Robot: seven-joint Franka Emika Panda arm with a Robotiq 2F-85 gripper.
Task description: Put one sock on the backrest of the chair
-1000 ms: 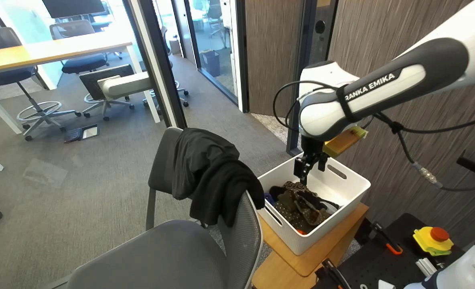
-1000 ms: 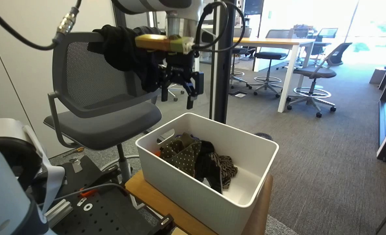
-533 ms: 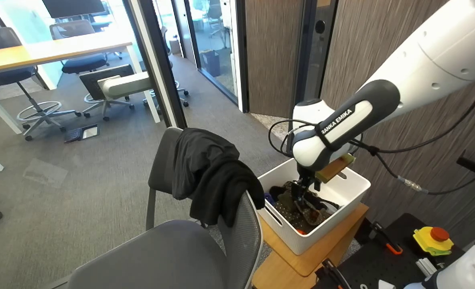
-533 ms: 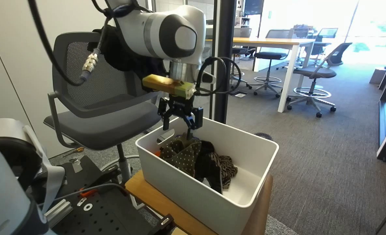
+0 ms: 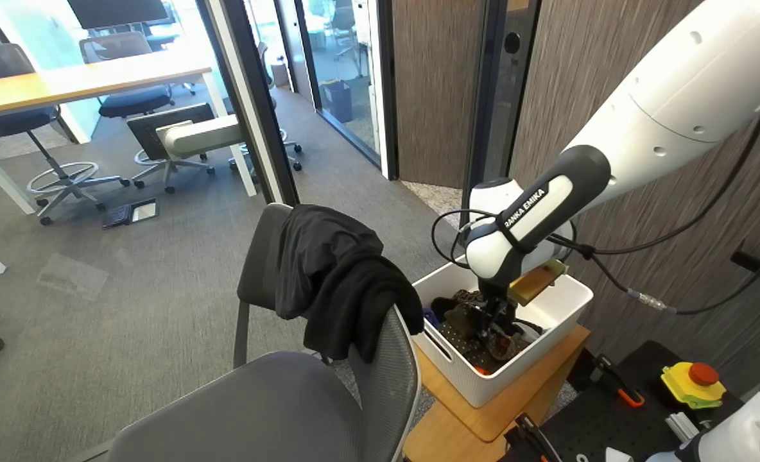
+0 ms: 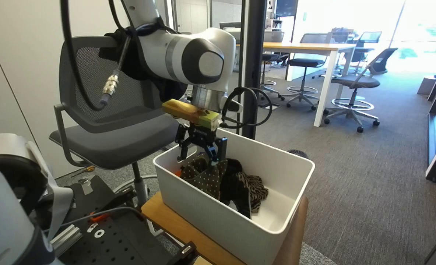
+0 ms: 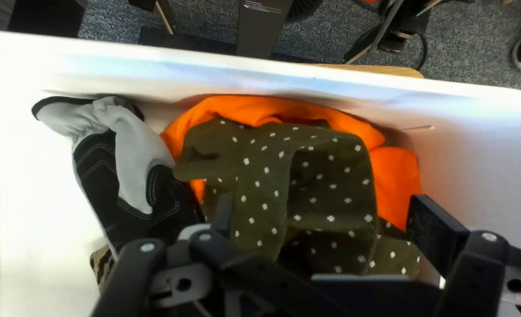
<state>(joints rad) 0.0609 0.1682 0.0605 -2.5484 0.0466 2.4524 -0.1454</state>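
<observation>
The limp olive-green fabric sock (image 7: 269,176) with small whitish dots is lying rumpled and folded on a bright orange cloth (image 7: 251,110) inside the white plastic bin (image 6: 203,209). Over it, the black two-fingered gripper (image 6: 198,160) is hanging, its jaws standing wide apart.

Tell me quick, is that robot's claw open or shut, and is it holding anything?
Gripper: open, holding nothing, reaching down over the dotted olive cloth in the white bin.

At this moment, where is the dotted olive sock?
In the wrist view, the olive sock lies near the middle, inside the white bin, overlapping the orange cloth, right of the black-grey glove.
</observation>
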